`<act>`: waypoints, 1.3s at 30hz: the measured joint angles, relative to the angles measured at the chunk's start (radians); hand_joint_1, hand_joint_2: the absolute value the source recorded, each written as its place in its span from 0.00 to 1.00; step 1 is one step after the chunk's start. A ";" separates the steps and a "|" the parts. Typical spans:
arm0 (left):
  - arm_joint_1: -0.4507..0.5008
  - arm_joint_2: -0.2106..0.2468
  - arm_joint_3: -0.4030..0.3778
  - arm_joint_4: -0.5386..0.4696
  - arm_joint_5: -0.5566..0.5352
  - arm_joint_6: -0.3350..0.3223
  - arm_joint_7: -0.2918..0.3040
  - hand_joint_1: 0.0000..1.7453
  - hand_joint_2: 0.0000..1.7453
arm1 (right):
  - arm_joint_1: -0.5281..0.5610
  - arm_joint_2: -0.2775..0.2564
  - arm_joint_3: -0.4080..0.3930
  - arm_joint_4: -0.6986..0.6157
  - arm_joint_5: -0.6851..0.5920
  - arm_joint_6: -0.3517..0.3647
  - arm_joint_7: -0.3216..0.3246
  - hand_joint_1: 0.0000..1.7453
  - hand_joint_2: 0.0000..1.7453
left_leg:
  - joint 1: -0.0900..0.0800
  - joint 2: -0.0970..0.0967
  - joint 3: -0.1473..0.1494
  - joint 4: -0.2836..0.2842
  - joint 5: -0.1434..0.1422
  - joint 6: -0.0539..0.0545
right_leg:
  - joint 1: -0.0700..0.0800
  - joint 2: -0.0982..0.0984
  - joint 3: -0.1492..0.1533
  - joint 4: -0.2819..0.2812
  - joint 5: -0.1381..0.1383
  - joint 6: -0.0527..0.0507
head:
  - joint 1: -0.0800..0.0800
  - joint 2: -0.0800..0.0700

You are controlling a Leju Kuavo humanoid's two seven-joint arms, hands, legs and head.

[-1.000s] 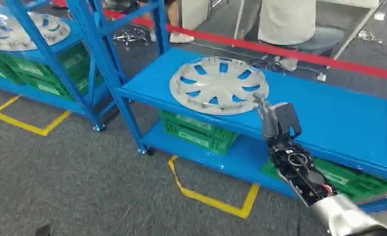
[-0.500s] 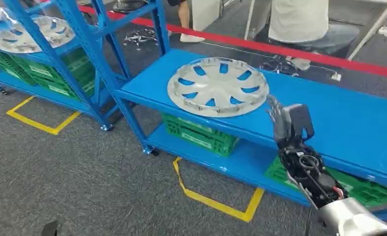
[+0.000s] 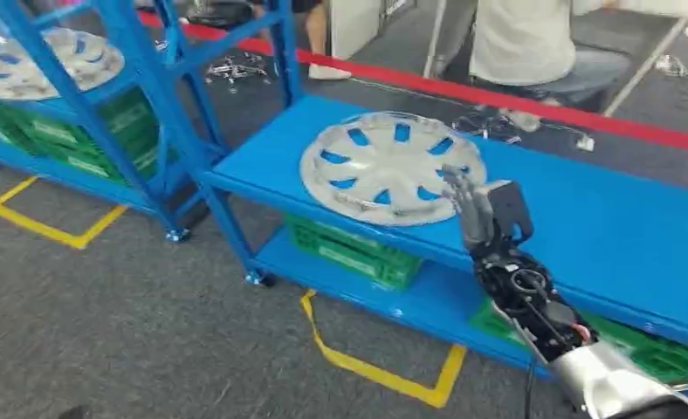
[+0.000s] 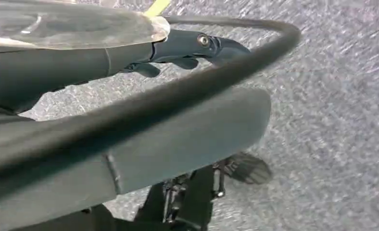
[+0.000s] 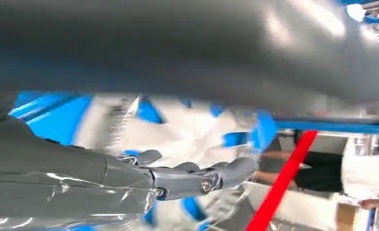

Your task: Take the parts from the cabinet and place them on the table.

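A silver hubcap (image 3: 375, 166) with blue showing through its slots lies flat on the top shelf of the near blue rack (image 3: 602, 218). My right hand (image 3: 478, 209) stands at the hubcap's near right rim with its fingers apart and nothing in it; I cannot tell whether it touches the rim. In the right wrist view the fingers (image 5: 197, 178) stretch out in front of the blurred hubcap (image 5: 192, 130). A second hubcap (image 3: 44, 61) lies on the far left rack. My left hand (image 4: 192, 45) hangs over the grey carpet with its fingers extended, holding nothing.
Green crates (image 3: 349, 249) sit on the lower shelf of the near rack, and more (image 3: 70, 131) fill the left rack. Yellow tape marks (image 3: 384, 375) run on the carpet. A red floor line (image 3: 498, 92) and a seated person (image 3: 533, 44) lie beyond the rack.
The camera has shifted, so the whole scene slid. My right hand now overlaps the hubcap's right rim, where before it stood just beside it.
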 joint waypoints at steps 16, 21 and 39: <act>-0.005 -0.005 0.000 0.000 0.011 0.008 0.001 0.00 0.00 | -0.021 0.008 0.015 0.018 -0.007 0.007 -0.007 0.00 1.00 | -0.010 -0.012 -0.030 0.183 -0.114 -0.030 | 0.028 -0.001 -0.023 -0.170 0.152 -0.072 | 0.018 0.000; -0.001 -0.005 0.000 0.000 0.011 0.008 0.001 0.00 0.00 | -0.012 0.009 0.018 0.021 -0.007 0.008 -0.006 0.00 1.00 | 0.017 -0.007 -0.095 0.191 -0.070 -0.063 | 0.011 0.001 -0.002 -0.164 0.128 -0.055 | -0.003 0.000; -0.002 -0.007 -0.002 0.000 0.006 0.001 0.000 0.00 0.00 | -0.011 -0.001 0.005 0.023 0.008 -0.053 0.045 0.00 1.00 | 0.007 0.001 -0.004 0.013 -0.009 -0.024 | -0.001 0.000 0.013 -0.153 0.081 -0.061 | 0.038 0.000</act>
